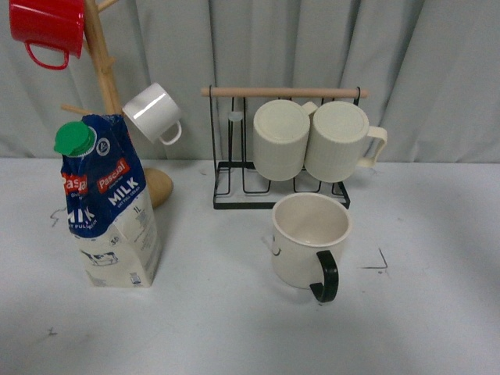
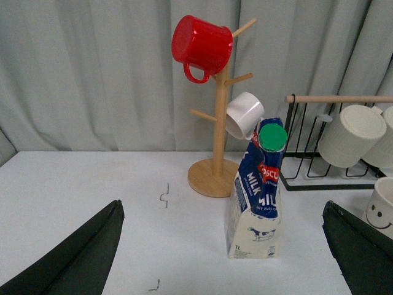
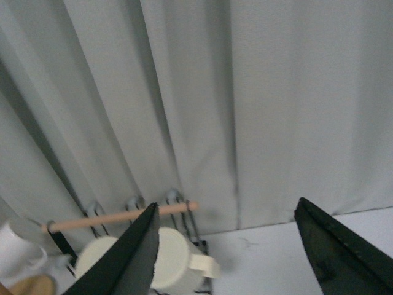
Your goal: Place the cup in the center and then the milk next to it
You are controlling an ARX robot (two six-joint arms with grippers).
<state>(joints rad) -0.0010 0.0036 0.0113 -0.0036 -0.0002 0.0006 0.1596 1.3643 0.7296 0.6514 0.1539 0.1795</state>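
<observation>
The cup, a wide cream mug with a black loop handle, stands upright on the pale grey tabletop in front of the wire rack. Its handle points toward me. Its smiley side shows at the edge of the left wrist view. The milk stands upright at the left, beside the mug tree's base. The center is the bare patch between small black corner marks. My left gripper is open and raised, and the milk stands beyond its fingers. My right gripper is open, raised and empty. Neither gripper shows in the front view.
A wooden mug tree at the back left holds a red mug and a small white mug. A black wire rack at the back holds two ribbed cream mugs. A grey curtain hangs behind.
</observation>
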